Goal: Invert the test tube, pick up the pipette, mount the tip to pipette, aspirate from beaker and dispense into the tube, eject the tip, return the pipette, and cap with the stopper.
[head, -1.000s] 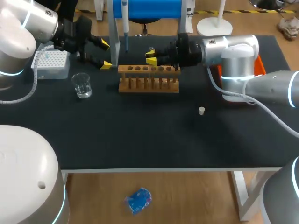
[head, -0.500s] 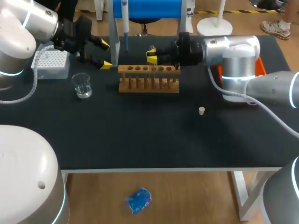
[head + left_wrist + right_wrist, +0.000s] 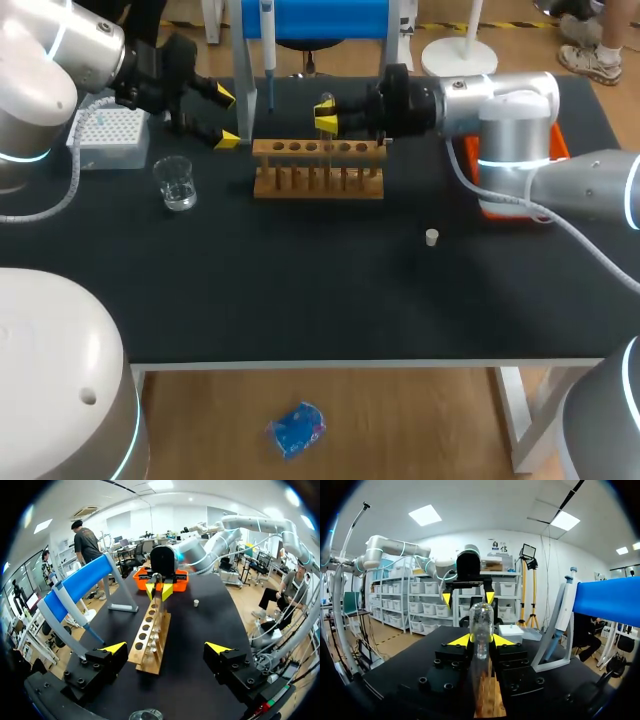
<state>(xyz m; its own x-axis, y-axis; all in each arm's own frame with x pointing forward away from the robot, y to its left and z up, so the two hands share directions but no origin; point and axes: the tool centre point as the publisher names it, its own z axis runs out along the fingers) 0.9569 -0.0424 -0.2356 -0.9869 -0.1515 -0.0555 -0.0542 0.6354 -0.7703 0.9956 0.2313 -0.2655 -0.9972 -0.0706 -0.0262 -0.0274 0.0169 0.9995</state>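
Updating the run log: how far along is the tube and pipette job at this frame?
Done: nothing complete. In hand: the right gripper is shut on the test tube above the rack, step one. To do: the pipette hangs on its stand, left gripper open beside it; tip box, beaker and stopper sit on the table.

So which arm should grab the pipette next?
Probably left. The left hand is open and close beside the pipette, while the right hand is shut on the test tube.
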